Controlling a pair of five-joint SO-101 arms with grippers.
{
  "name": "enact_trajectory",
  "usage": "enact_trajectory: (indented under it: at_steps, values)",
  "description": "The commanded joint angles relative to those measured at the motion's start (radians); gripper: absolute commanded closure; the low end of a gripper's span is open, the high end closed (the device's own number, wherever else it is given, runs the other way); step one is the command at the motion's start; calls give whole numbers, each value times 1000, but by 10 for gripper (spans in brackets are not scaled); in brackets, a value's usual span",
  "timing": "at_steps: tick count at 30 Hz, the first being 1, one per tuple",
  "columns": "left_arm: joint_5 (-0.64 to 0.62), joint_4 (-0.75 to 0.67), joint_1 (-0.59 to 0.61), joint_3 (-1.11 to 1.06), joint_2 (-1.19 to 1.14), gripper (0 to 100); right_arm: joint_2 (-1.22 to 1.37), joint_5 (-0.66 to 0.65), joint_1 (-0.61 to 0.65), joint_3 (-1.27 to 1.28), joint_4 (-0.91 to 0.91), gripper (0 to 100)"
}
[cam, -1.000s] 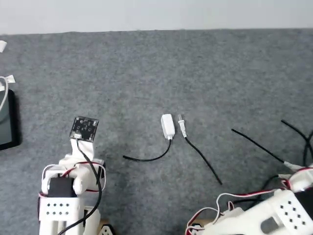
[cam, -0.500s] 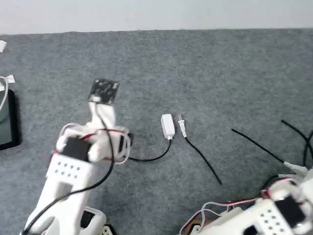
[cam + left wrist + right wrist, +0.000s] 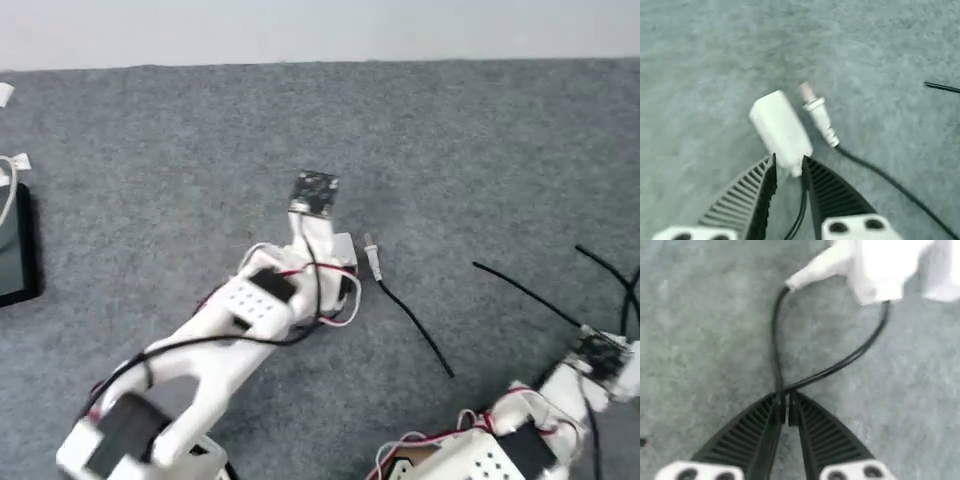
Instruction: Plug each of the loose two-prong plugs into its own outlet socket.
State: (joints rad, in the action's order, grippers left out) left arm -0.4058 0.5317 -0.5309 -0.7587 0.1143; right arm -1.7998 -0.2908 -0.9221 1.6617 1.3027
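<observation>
The left claw [image 3: 788,160] is nearly shut. Its two ribbed fingers [image 3: 760,185] sit either side of the cord end of the white outlet socket [image 3: 780,127]. The socket lies flat on the grey carpet [image 3: 450,140] and stretches away from the tips. Just beside the socket, on the side toward the other arm, we see the loose two-prong plug [image 3: 821,117]. It lies close to the socket but apart from it, prongs pointing away from the claw. Its black cord [image 3: 880,177] trails back past the claw. From above, the left arm [image 3: 250,300] covers most of the socket.

The right claw [image 3: 783,399] is well apart from socket and plug, its fingers [image 3: 750,435] drawn together to a thin slit. Two runs of black cable [image 3: 774,340] cross right at its tips. We cannot be sure whether they are pinched there or merely lie beneath. Beyond the tips one run ends in a white connector [image 3: 815,267].
</observation>
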Motion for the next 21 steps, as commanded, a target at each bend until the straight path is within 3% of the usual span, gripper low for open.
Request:
enact_trajectory:
  at_steps: [1, 9, 21]
  values:
    - [-11, -38, -23, 219, -172, 979, -7, -20, 21, 6, -2, 991]
    - [-6, -18, -6, 361, -342, 979, -15, -21, 22, 11, -2, 991]
    - [-5, 278, 121, 380, -345, 979, -15, -21, 50, 12, -5, 991]
